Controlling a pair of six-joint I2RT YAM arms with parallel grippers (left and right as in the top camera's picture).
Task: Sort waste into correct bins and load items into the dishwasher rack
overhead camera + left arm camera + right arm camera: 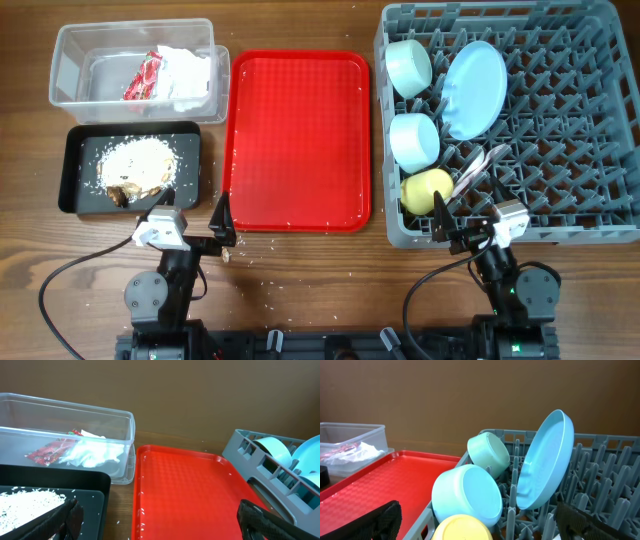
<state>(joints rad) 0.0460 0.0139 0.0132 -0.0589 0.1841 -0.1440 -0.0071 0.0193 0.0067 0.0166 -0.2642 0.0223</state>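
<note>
The clear tub (pixel 70 50) at the back left holds the red-and-white wrapper (pixel 143 78) and the white napkin (pixel 188 70). The black tray (pixel 75 190) in front of it holds beige food scraps (pixel 138 165). The grey rack (pixel 560 150) on the right holds two light-blue bowls (pixel 408 66) (pixel 414 140), the plate (pixel 474 88) on edge, the yellow cup (pixel 426 190) and white cutlery (pixel 472 168). My left gripper (pixel 187 215) is open and empty between the black tray and the red tray. My right gripper (pixel 470 225) is open and empty at the rack's front edge.
The flat red tray (pixel 300 130) lies between the bins and the rack, with only a few crumbs on it. Small white crumbs (pixel 265 285) are scattered on the wooden table in front of it. Both arm bases stand at the table's front edge.
</note>
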